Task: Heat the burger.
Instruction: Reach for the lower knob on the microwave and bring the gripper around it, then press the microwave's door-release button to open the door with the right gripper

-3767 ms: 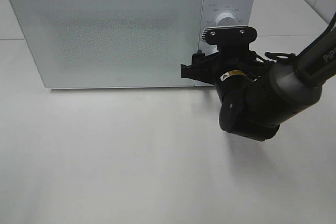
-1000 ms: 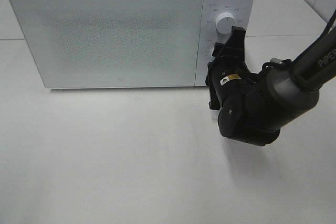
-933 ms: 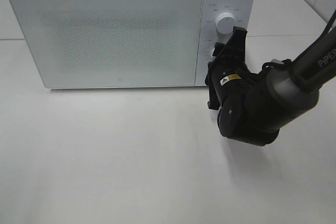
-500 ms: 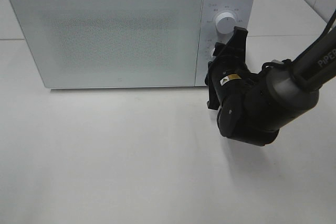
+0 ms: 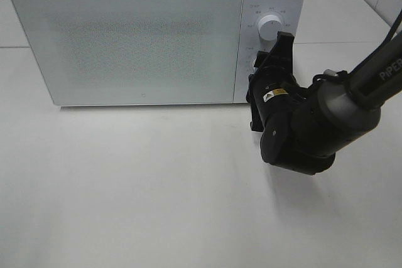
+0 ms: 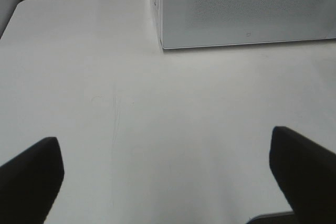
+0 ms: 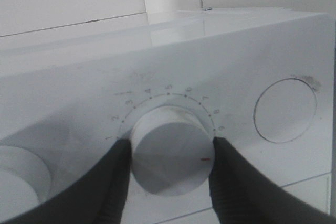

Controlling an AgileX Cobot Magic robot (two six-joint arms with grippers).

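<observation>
The burger is hidden; the white microwave (image 5: 125,36) stands with its door closed. My right gripper (image 5: 260,62) is pressed against the control panel, below the upper knob (image 5: 269,27). In the right wrist view its two dark fingers (image 7: 113,174) sit against either side of a white numbered dial (image 7: 170,153), so the right gripper (image 7: 169,167) is shut on it. A small red mark shows on the dial's face. My left gripper (image 6: 165,182) hangs open over bare table in front of the microwave's corner (image 6: 247,9), with nothing between its fingers.
Beside the gripped dial are a round push button (image 7: 285,110) and part of another knob (image 7: 16,174). The white tabletop (image 5: 125,186) stretches out in front of the microwave. The right arm's dark body (image 5: 314,123) stands just off the microwave's front right corner.
Since the earliest frame my right wrist has rolled about a quarter turn at the control panel. Over the last second the right gripper has rolled slightly.
</observation>
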